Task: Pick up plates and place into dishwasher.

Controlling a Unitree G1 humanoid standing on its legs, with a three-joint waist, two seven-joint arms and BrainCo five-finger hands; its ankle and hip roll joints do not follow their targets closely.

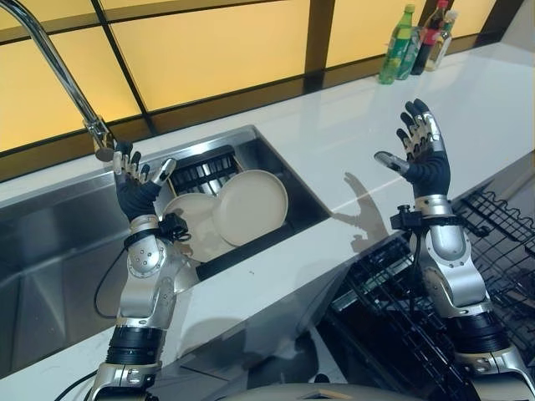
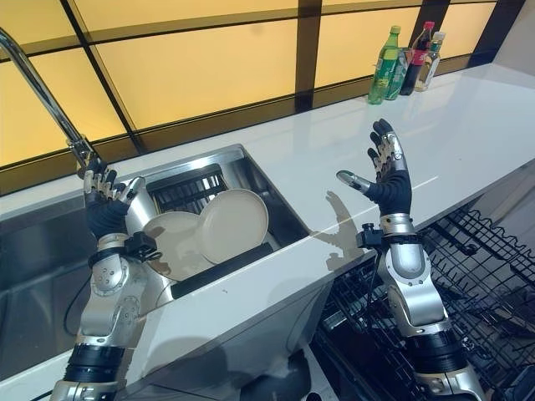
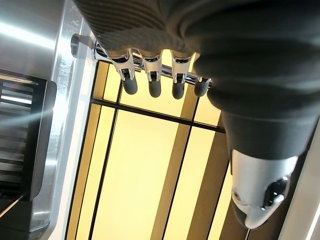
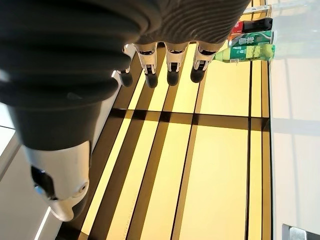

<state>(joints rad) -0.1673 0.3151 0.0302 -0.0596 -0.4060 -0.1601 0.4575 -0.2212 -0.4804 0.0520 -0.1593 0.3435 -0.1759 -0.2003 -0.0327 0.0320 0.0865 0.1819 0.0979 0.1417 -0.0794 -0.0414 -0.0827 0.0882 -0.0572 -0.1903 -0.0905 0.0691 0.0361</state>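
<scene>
Two cream plates lean on edge in a black rack inside the steel sink; the second plate stands behind and to the left of the first. My left hand is raised over the sink just left of the plates, fingers straight and holding nothing. My right hand is lifted above the white counter, fingers spread upward and empty. The dishwasher's black wire rack lies pulled out below the counter at the right, under my right arm.
A curved steel faucet rises behind my left hand. Several bottles stand at the counter's far right corner. Yellow panelled wall behind the counter.
</scene>
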